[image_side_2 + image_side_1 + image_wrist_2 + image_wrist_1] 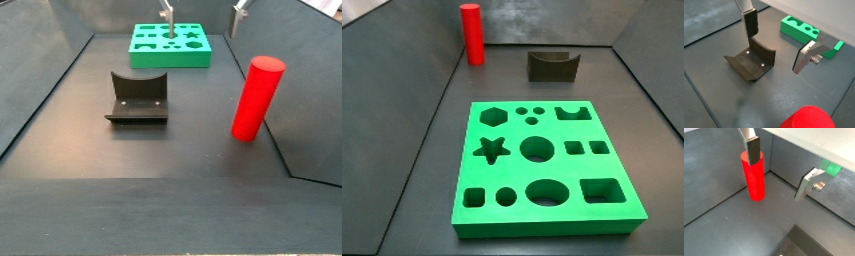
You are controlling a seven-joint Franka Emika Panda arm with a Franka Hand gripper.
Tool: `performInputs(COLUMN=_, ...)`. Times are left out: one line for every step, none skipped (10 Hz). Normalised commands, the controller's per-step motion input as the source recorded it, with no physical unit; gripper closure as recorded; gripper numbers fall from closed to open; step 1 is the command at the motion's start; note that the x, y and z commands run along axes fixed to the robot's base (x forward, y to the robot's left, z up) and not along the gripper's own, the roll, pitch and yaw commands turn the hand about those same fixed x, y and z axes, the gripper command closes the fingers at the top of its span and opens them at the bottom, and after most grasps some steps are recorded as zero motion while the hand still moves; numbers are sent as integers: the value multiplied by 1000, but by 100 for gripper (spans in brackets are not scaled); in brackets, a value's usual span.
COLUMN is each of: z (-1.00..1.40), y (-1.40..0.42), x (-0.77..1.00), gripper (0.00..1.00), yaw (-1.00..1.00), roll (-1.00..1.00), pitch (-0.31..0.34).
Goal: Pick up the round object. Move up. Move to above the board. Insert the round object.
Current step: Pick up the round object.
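jaws spread above gap beside grey block, red peg nr wall

A lab test cell — grey walled pen, gripper above, green board — no household clutter

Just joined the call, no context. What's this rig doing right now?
Nothing is held yet. The pincer is open, its fingers hanging in the air. The red peg stands upright and untouched on the floor near a wall. The green board lies flat with every cut-out empty, and the dark grey notched block sits beside the peg. The pick-up is not yet done.
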Motion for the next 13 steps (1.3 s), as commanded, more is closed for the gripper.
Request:
performInputs(z=0, y=303, x=-1000, gripper=0, yaw=-120, roll=81, pitch=-104)
performInputs(z=140, y=326, x=-1000, gripper=0, yaw=-66, roll=90, pitch=-121)
performInputs(z=194, y=277, x=-1000, gripper=0, yaw=-17, roll=83, pitch=-163)
performInputs(z=0, y=109, x=-920, gripper=0, yaw=0, roll=51, pitch=-180)
performInputs(z=-71, y=43, x=-554, gripper=0, yaw=34, roll=-26, pitch=-116)
performInputs(z=-71, y=60, x=-631, gripper=0, yaw=49, roll=-36, pitch=-137)
performInputs(z=-66, y=123, x=-643, gripper=0, yaw=43, roll=-23, pitch=-129)
performInputs(z=-94, y=166, x=-611, gripper=0, yaw=34, roll=0, pitch=-116)
performInputs(z=-237, y=51, x=0, gripper=0, yaw=0, roll=0, pitch=0)
performInputs(z=-314, y=0, x=269, gripper=0, yaw=0, roll=0, pitch=34)
performInputs(z=-349, y=0, x=354, gripper=0, yaw=-6, roll=0, pitch=47)
performInputs(z=-369, y=23, x=257, gripper=0, yaw=-3, roll=-21, pitch=31)
performInputs(z=-383, y=103, x=0, gripper=0, yaw=0, roll=0, pitch=0)
